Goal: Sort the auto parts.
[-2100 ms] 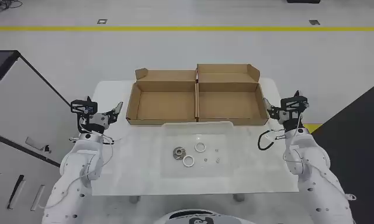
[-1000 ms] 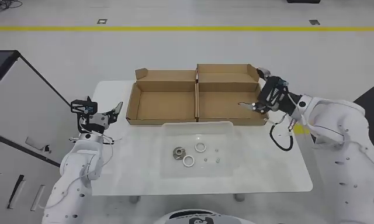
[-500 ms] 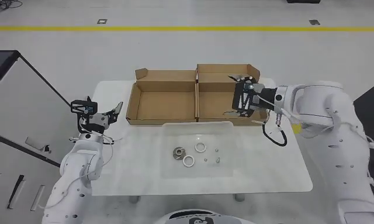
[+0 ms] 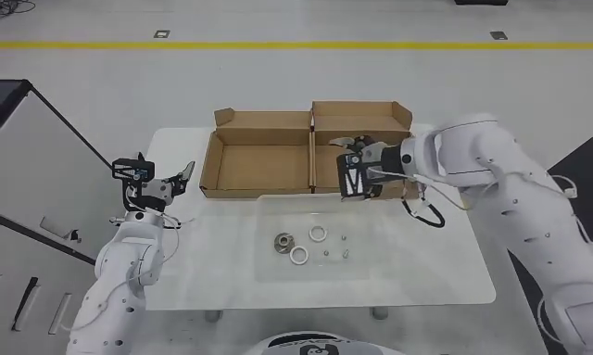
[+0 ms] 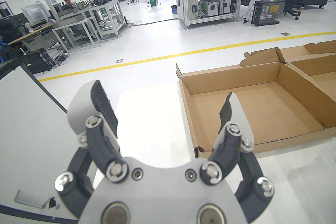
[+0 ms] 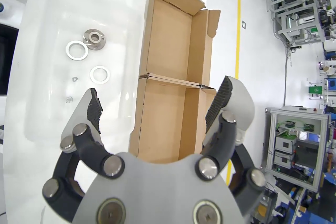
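Inside a clear tray (image 4: pixel 267 205) at the table's middle lie a metal flange (image 4: pixel 282 242), two white rings (image 4: pixel 318 233) (image 4: pixel 299 255) and two small nuts (image 4: pixel 344 235). Behind it stand two open cardboard boxes, left (image 4: pixel 257 167) and right (image 4: pixel 371 165). My right gripper (image 4: pixel 353 168) hangs open and holding nothing over the right box's left half. Its wrist view looks past the open gripper (image 6: pixel 160 88) to the flange (image 6: pixel 94 38), the rings (image 6: pixel 76 50) (image 6: pixel 99 74) and both boxes (image 6: pixel 170 38). My left gripper (image 4: pixel 182 174) (image 5: pixel 162 89) is open and holds nothing, left of the left box (image 5: pixel 252 101).
A grey slanted panel (image 4: pixel 46 160) stands off the table's left edge, close to the left arm. A black cable (image 4: pixel 428 216) loops from the right arm over the table's right side. White table (image 4: pixel 417 262) lies bare right of the tray.
The right arm has swung from the table's right edge leftward, and its open gripper now hangs above the right box. The left arm and the parts have not moved.
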Action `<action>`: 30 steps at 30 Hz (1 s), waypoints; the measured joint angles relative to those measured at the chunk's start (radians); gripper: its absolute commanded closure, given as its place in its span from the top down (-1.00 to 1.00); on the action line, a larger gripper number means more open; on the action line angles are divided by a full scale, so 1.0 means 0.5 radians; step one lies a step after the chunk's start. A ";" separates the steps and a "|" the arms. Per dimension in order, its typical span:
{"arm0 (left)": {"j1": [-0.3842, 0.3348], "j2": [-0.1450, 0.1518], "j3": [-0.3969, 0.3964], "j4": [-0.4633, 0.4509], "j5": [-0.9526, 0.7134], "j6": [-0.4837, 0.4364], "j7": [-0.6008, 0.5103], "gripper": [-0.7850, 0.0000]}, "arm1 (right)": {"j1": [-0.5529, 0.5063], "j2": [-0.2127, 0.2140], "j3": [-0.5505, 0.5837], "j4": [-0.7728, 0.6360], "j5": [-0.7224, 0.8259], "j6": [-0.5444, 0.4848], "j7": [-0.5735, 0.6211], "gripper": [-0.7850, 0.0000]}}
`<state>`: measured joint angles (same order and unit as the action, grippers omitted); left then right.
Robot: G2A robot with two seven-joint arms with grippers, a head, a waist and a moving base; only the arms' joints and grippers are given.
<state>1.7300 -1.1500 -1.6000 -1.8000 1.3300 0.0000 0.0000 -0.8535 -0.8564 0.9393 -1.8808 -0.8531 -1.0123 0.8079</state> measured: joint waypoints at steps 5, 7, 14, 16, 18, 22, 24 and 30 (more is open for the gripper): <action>0.000 0.000 0.000 0.000 0.000 0.000 0.000 1.00 | 0.257 0.102 -0.339 0.047 0.128 0.000 0.000 1.00; 0.000 0.000 0.000 0.000 0.000 0.000 0.000 1.00 | 0.357 0.131 -0.462 0.054 0.173 0.000 0.000 1.00; 0.000 0.000 0.000 0.000 0.000 0.000 0.000 1.00 | 0.766 0.205 -0.960 0.092 0.352 0.000 0.000 1.00; 0.000 0.000 0.000 0.000 0.000 0.000 0.000 1.00 | 0.861 0.212 -1.078 0.102 0.401 0.000 0.000 1.00; 0.000 0.000 0.000 0.000 0.000 0.000 0.000 1.00 | 0.970 0.215 -1.214 0.120 0.454 0.000 0.000 1.00; 0.000 0.000 0.000 0.000 0.000 0.000 0.000 1.00 | 1.161 0.202 -1.440 0.175 0.543 0.000 0.000 1.00; 0.000 0.000 0.000 0.000 0.000 0.000 0.000 1.00 | 1.239 0.186 -1.533 0.204 0.578 0.000 0.000 1.00; 0.000 0.000 0.000 0.000 0.000 0.000 0.000 1.00 | 1.188 0.132 -1.538 0.265 0.531 0.000 0.000 1.00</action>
<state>1.7300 -1.1500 -1.6000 -1.8000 1.3300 0.0000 0.0000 -0.2594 -0.7902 0.1701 -1.7481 -0.5879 -1.0123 0.8079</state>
